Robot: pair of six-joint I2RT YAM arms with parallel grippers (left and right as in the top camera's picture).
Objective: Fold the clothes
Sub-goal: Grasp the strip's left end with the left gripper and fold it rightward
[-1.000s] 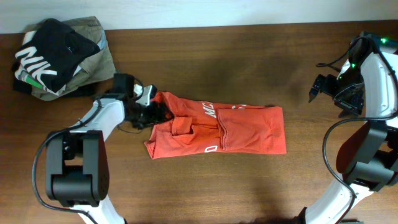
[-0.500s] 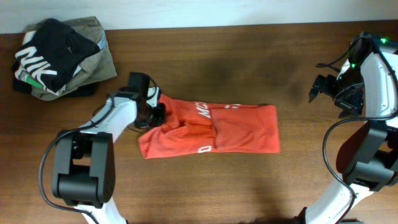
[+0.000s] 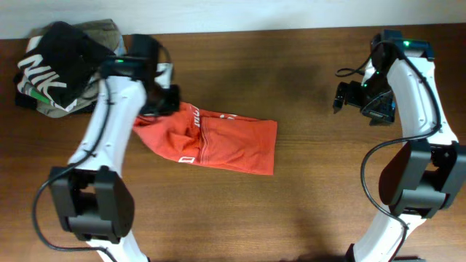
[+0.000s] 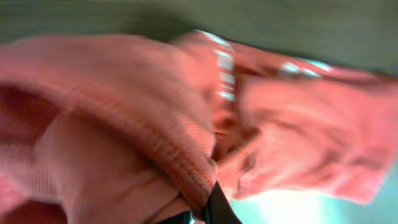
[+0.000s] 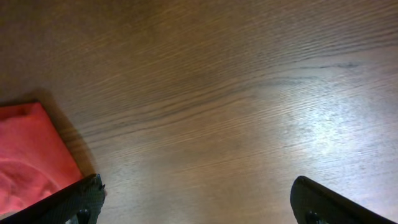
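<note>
T-shirt, the red-orange one, lay folded into a rough strip on the wooden surface. It slanted from upper left down to lower right, with bits of white lettering showing near the fold lines. Your left pincer was clamped on the upper-left end of it, toward the back-left part of the surface. In the left wrist view it was pretty much all blurry orange fabric, bunched up over one dark finger poking in at the bottom edge.

Your right pincer sat well apart from the shirt, over bare wood on the right side. It held nothing, and its fingers were spread wide at the two bottom corners of its own wrist view. One corner of the shirt just peeked in at the lower left of that view.

Over in the back-left corner, the black garment with big white letters sat on top of the khaki garment, right beside your left arm.
</note>
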